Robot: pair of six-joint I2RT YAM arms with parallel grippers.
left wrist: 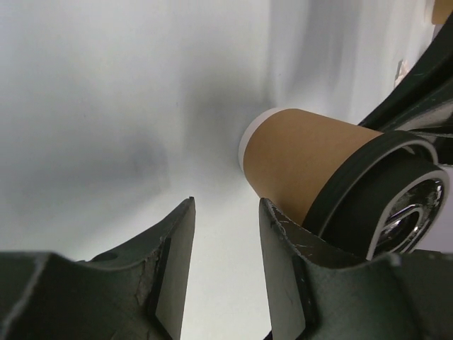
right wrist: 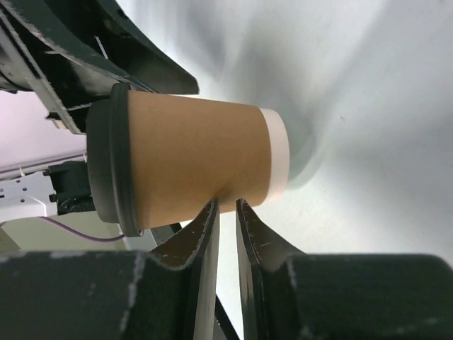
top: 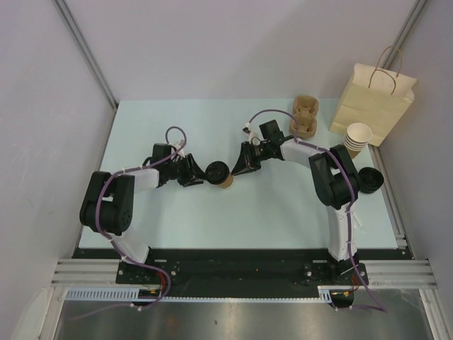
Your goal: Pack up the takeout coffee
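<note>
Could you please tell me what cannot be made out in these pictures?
- What the cup holds: the black lid covers it in every view.
- The paper bag inside: top view, hidden by its own walls.
- How many stacked cups there are: top view, too small.
- Whether the right gripper touches the cup: right wrist view, its tips overlap the cup's wall.

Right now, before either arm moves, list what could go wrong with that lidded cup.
1. The lidded kraft cup sits beside the open fingers of the left gripper, not between them. Closing now would probably miss it or nudge it.
2. The right gripper is nearly closed, its tips at the cup's wall. A push from there might tip it.
3. Both grippers crowd the cup in the top view, so they could collide.
</note>
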